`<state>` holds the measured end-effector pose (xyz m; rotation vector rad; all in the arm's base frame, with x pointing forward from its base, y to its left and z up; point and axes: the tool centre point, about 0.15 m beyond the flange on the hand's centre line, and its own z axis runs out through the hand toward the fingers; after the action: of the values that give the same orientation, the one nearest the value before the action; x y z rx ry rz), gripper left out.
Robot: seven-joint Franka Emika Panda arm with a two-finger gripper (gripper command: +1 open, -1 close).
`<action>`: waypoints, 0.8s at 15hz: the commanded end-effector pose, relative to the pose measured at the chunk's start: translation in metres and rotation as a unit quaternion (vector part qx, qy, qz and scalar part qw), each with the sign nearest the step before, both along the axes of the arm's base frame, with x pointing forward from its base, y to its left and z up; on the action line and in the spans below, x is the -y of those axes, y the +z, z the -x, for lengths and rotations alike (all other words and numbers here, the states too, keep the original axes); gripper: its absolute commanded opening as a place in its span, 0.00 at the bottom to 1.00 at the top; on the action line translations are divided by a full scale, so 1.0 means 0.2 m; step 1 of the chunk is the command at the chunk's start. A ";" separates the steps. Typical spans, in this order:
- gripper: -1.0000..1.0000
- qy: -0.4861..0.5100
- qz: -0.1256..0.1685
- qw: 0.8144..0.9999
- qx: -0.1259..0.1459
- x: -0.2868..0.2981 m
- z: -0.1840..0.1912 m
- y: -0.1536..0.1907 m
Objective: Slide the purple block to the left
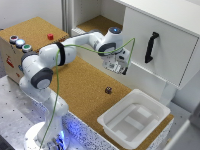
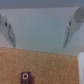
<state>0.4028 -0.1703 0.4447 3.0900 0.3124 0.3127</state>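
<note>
Cork surrounds the purple block (image 1: 108,90) with free room; end effector (image 1: 116,66) open above

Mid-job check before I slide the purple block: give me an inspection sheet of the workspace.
Surface: cork board, mostly bare.
Job's things: purple block alone on the cork, untouched.
Clutter: white tray at the board's edge; red block on the button box.
Grippers: gripper open, above the cork, holding nothing; the wrist view shows the block beyond its fingers.
Cables: green cable along the arm.
Surroundings: white cabinet, black handle.
</note>
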 end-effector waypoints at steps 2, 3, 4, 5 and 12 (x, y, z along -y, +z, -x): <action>1.00 0.031 -0.024 0.999 -0.007 -0.01 -0.08 -0.38; 1.00 0.035 -0.027 0.999 -0.010 -0.01 -0.09 -0.44; 1.00 0.038 -0.029 0.999 -0.013 0.00 -0.10 -0.48; 1.00 0.042 -0.036 0.998 -0.011 0.01 -0.11 -0.51; 1.00 0.051 -0.059 0.997 -0.021 0.02 -0.13 -0.79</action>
<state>0.4136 -0.1663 0.3329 3.1311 0.4210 0.2527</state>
